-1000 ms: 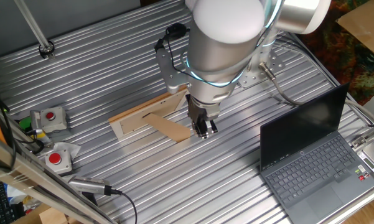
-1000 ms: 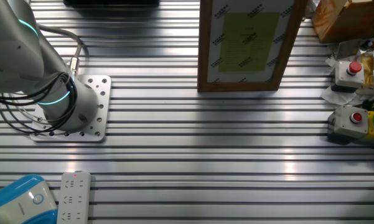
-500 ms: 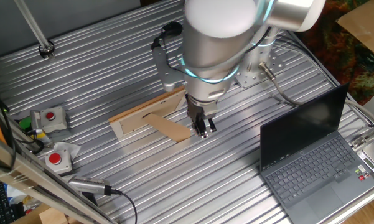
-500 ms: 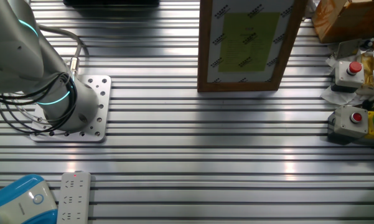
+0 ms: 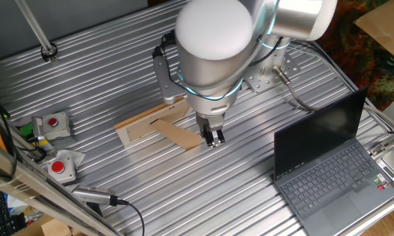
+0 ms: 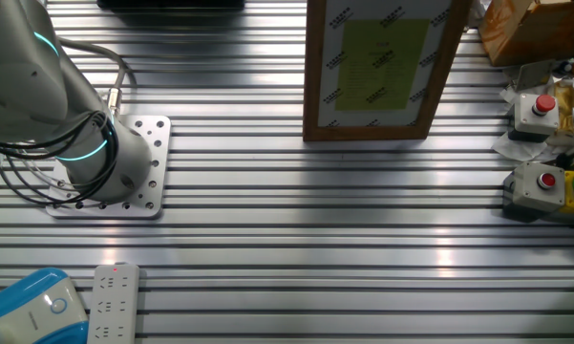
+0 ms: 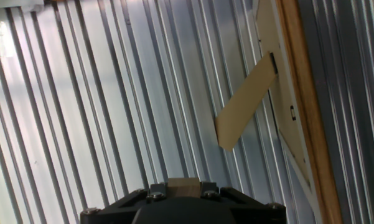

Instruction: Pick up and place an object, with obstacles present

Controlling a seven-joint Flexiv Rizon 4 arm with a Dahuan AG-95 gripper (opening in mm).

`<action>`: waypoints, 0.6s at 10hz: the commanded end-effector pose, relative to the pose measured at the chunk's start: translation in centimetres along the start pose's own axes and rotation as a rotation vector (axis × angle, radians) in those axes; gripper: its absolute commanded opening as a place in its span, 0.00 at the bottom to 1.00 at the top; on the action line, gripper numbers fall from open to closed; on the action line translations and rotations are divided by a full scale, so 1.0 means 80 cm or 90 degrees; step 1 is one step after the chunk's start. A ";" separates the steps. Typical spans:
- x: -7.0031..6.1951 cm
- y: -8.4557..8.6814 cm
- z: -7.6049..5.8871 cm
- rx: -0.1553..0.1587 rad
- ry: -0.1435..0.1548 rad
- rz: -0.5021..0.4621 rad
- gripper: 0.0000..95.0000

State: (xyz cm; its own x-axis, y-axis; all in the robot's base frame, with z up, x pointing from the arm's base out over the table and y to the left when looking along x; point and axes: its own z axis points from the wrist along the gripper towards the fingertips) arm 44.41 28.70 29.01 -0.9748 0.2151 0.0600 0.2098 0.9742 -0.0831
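Note:
My gripper (image 5: 214, 137) hangs well above the table, beside the tip of the brown stand flap (image 5: 181, 136) of the light-wood picture frame (image 5: 151, 118). In the hand view its jaws are shut on the small tan wooden block (image 7: 183, 185), which shows between them at the bottom edge. The frame (image 7: 302, 106) and its flap (image 7: 246, 102) lie to the upper right of the gripper there. In the other fixed view the frame (image 6: 377, 67) stands upright at the far side; the gripper is out of that view.
An open dark grey laptop (image 5: 328, 164) sits to the right of the gripper. Red-button boxes (image 5: 52, 124) lie at the left edge. The arm's base plate (image 6: 124, 167) and a power strip (image 6: 113, 301) are at the left of the other fixed view.
The arm has swung left and a little down over the last second; the gripper has stayed in place beside the flap tip. Nothing else has moved.

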 end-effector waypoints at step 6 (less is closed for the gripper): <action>0.000 0.000 0.000 -0.024 -0.009 -0.022 0.00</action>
State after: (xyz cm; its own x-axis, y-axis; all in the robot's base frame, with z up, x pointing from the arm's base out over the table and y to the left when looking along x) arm 44.48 28.67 29.04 -0.9824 0.1805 0.0491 0.1783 0.9829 -0.0448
